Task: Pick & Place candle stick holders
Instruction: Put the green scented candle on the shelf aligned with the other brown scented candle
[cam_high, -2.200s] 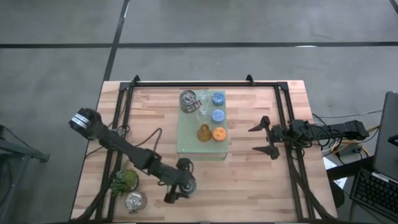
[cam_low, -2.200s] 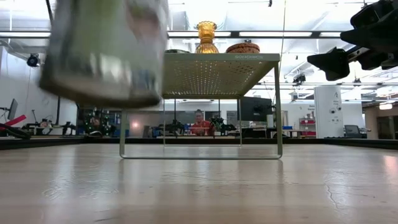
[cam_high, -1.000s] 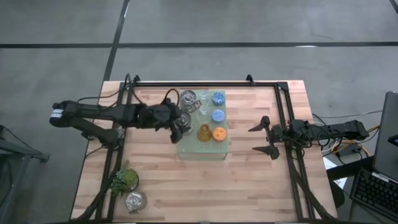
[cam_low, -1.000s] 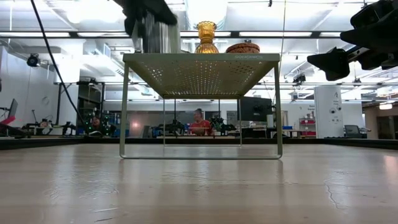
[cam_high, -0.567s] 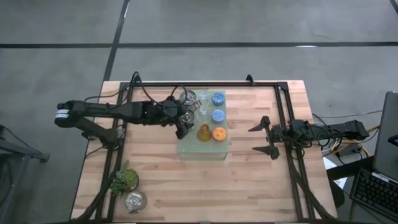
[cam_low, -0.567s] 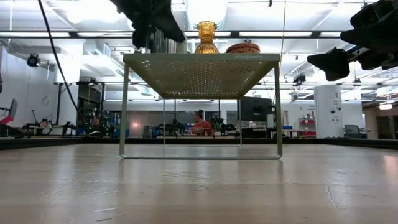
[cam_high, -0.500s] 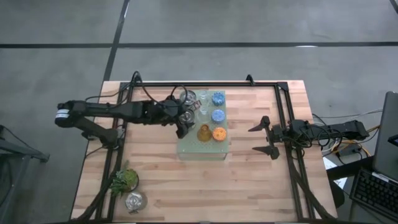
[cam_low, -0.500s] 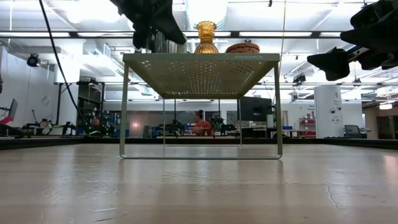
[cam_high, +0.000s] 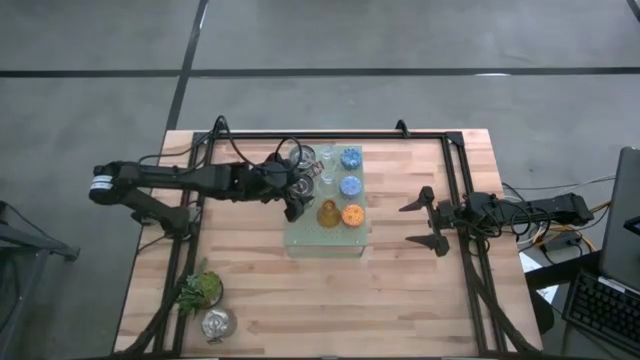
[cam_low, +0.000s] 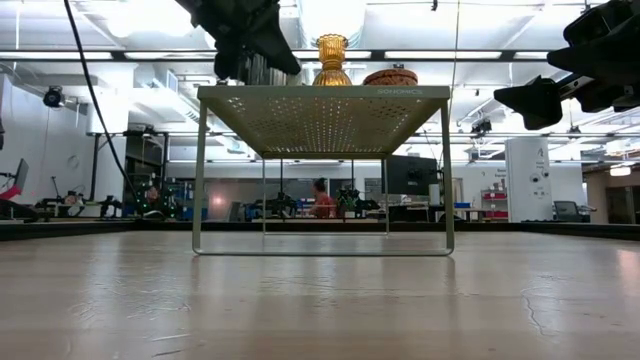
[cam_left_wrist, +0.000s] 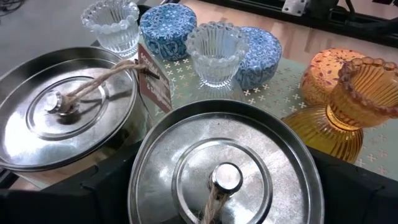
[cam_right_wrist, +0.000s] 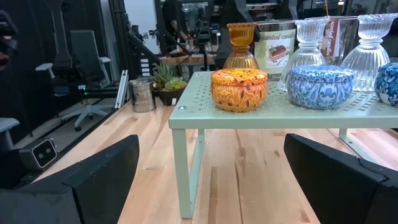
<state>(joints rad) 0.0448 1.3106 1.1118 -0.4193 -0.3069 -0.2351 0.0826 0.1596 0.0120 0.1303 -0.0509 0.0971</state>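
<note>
A pale green perforated board (cam_high: 325, 240) stands on legs at the table's middle. On it are one silver holder (cam_high: 300, 157), two clear glass ones (cam_left_wrist: 216, 53), two blue ones (cam_high: 350, 158), an amber one (cam_high: 328, 213) and an orange one (cam_high: 352, 214). My left gripper (cam_high: 294, 192) is shut on a second silver holder (cam_left_wrist: 224, 174) at the board's left edge. A third silver holder (cam_high: 215, 322) sits on the table's near left. My right gripper (cam_high: 425, 220) hangs open and empty to the right of the board. My left gripper holds the silver holder by its round wall just under the rim (cam_left_wrist: 138, 180), one finger on each side. The fingers come slanting down from the table's left. The holder is upright. In the low view its base (cam_low: 258, 78) is at the board's top; whether it rests there, I cannot tell.
A leafy green plant in a dark pot stands by the third silver holder. A black frame (cam_high: 330, 133) runs along the table's far and side edges. Bare wood lies near of the board. A person shows far off in the room (cam_low: 323, 200).
My left gripper has carried the silver holder up and toward the table's far side, in over the board's left edge beside the other silver holder. It has kept nearly still for the last half second. The holder stays upright.
</note>
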